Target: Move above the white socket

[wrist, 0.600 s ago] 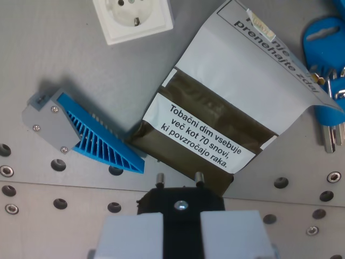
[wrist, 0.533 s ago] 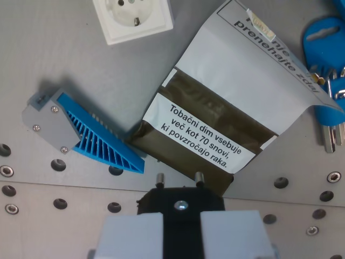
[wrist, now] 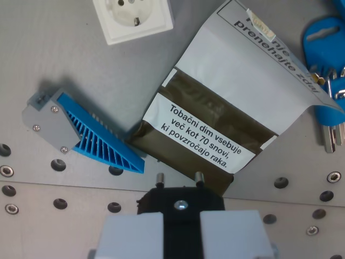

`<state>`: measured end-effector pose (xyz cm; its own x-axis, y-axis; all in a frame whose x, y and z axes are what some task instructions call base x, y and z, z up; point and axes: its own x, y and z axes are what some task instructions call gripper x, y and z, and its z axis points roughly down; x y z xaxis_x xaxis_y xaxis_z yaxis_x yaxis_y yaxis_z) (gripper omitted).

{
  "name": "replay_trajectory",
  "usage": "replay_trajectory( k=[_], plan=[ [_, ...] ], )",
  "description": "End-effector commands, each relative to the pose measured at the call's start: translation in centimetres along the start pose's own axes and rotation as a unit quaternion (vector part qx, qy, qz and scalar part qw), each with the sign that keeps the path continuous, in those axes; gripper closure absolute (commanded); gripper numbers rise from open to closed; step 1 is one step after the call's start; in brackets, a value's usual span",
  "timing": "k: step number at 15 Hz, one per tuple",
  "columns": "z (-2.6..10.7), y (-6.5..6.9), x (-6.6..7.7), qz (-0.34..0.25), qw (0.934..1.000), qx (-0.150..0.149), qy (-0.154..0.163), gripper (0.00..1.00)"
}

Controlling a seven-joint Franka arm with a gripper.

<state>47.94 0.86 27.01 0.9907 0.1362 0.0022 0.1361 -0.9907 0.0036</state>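
- Grey metal table [wrist: 108, 81] with rows of bolt holes along the lower part, that's what everything is lying on.
- white socket [wrist: 133, 17] sits at the very top edge, toward the wrist view's left, partly cut off by the frame. One pin hole and an earth clip show on its face.
- gripper [wrist: 181, 222] is at the bottom middle, well apart from the socket. It's clamped on a black plug [wrist: 180, 198], whose two metal pins poke up toward the pouch.
- tobacco pouch [wrist: 237, 108] takes up the middle and the wrist view's right, lying flat on a diagonal. Silver flap open, brown body, white label with black Slovenian warning text.
- The plug's pins are just beside the pouch's lower edge; can't tell if they touch it.
- blue finned part [wrist: 99, 140] with a grey end block lies on the wrist view's left, its tip nearly meeting the pouch's lower corner.
- blue keys [wrist: 326, 70] on the far edge of the wrist view's right, partly tucked under the pouch's flap and partly out of frame.
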Motion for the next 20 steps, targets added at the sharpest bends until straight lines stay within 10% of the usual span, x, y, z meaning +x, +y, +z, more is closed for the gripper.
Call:
replay_trajectory(
  k=[1, 20],
  plan=[
    [0.2, 0.0, 0.1, -0.004, 1.0, 0.001, 0.0, 1.0],
    [4.2, -1.0, 2.0, -0.047, 0.9988, 0.014, 0.006, 1.0]
  ],
)
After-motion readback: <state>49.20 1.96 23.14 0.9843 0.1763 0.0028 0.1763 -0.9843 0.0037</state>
